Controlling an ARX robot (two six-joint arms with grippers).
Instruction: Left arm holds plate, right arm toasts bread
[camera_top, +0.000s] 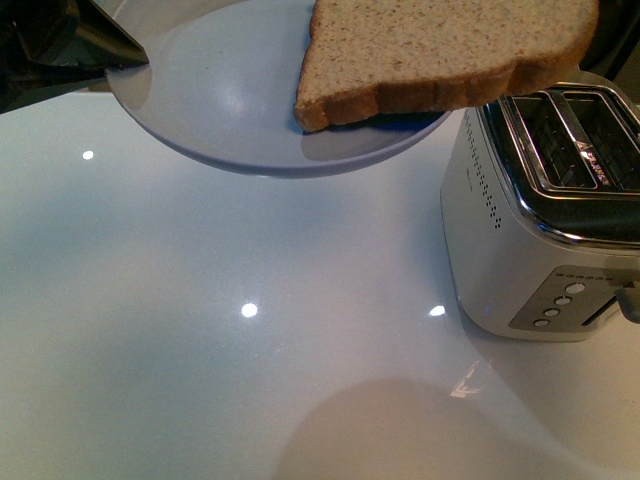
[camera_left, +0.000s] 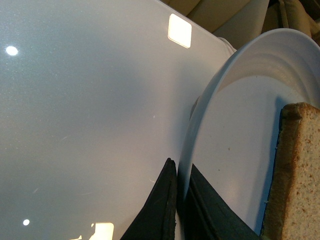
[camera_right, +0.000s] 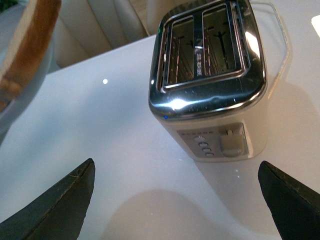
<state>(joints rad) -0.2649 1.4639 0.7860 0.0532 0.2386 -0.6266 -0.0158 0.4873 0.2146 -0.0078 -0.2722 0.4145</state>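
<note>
Front view, pick-up step pending: left gripper (camera_left: 180, 172) clamped on the left rim of the plate (camera_top: 230, 100), held above the bench (camera_top: 250, 350), bread (camera_top: 440, 45) lying across its right side beside the toaster (camera_top: 500, 230), right gripper (camera_right: 176, 165) spread wide, empty, probably needing next to reach and pinch that bread.

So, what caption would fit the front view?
Left gripper holds a plate with bread beside a toaster.
</note>
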